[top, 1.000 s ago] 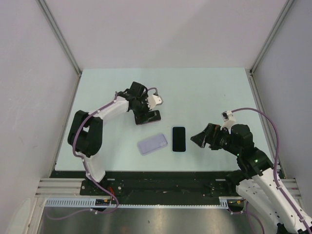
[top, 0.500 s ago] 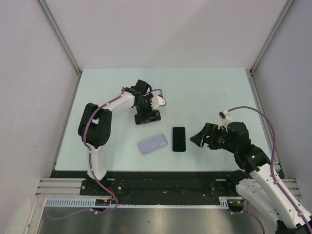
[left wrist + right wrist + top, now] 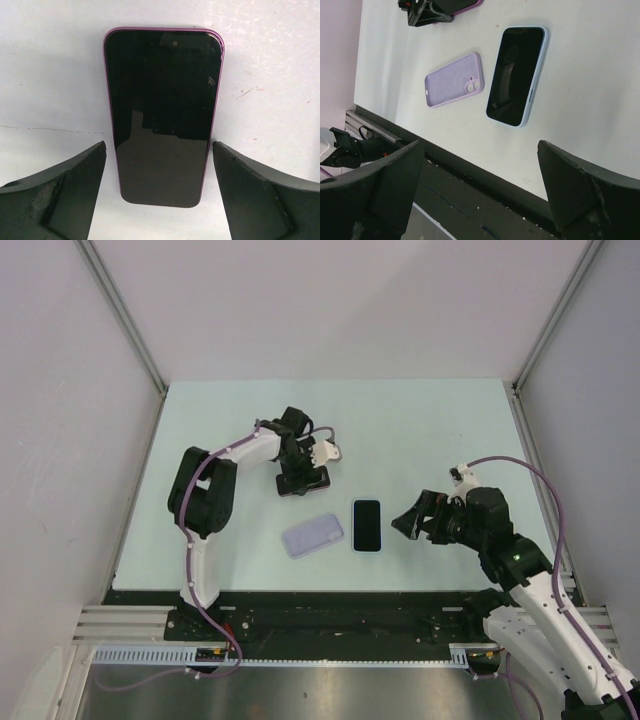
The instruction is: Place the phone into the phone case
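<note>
Slippage is the main worry. Spread wide and gripping nothing, the left tool (image 3: 159, 150) straddles the purple-edged phone (image 3: 162, 100), which lies flat on the desk (image 3: 420, 430) at upper centre of the overhead view. A pinch on its thin edges could skid or tilt it. At right of centre, the right tool (image 3: 408, 523) is also fully open and empty, beside a blue-edged phone (image 3: 367, 525). Just left of that phone, the lilac phone case (image 3: 312, 535) seems to lie back up, so seating fails unless it is turned. It may also fit only one phone.
</note>
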